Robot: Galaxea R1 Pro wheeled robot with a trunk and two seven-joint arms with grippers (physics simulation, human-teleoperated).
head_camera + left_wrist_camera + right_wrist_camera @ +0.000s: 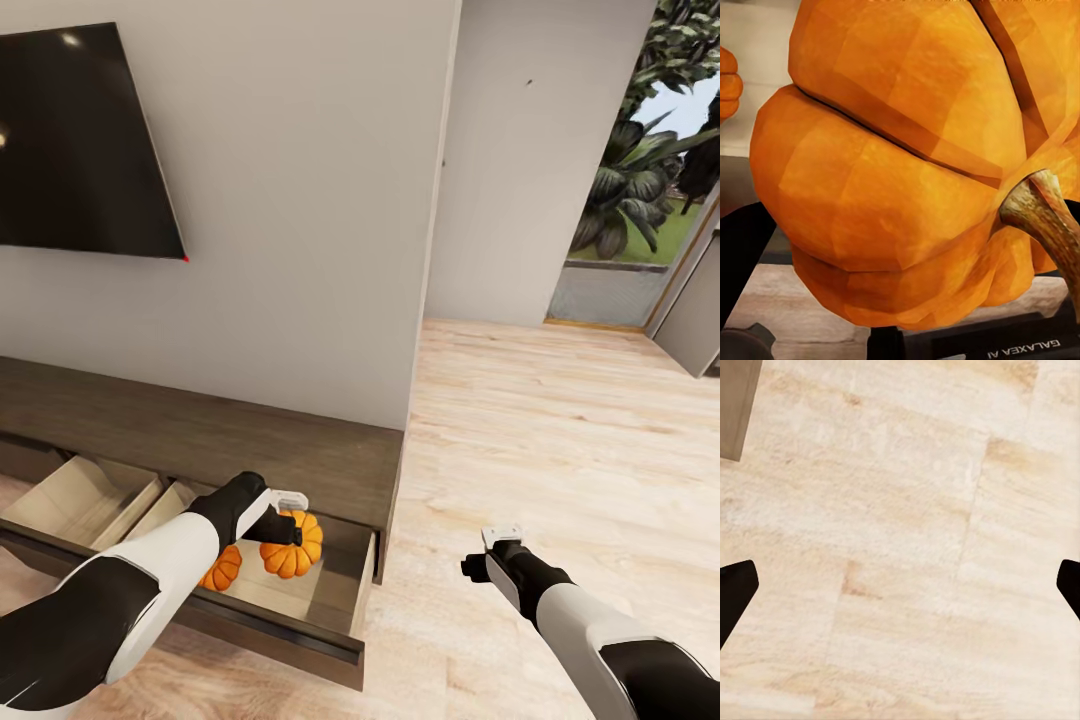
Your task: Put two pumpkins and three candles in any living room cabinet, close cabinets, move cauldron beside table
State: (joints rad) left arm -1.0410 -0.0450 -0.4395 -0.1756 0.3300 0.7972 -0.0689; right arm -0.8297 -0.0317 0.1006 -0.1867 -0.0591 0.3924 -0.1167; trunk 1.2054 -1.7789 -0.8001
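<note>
Pumpkin point(293, 545) gripped by left fingers point(742, 240) over open drawer point(300, 600); right fingers point(735, 589) spread wide

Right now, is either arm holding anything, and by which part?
The left gripper appears to hold a pumpkin by its ribbed side, over the open drawer. The right gripper holds nothing, jaws spread.

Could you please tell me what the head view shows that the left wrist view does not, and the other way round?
Head view alone: the wall-hung TV, the dark cabinet with its open drawer, the right gripper over the plank floor, jaws apart. Left wrist view alone: the pumpkin's curved brown stem, close up. Both share the large pumpkin at the left gripper, and the second pumpkin beside it.
</note>
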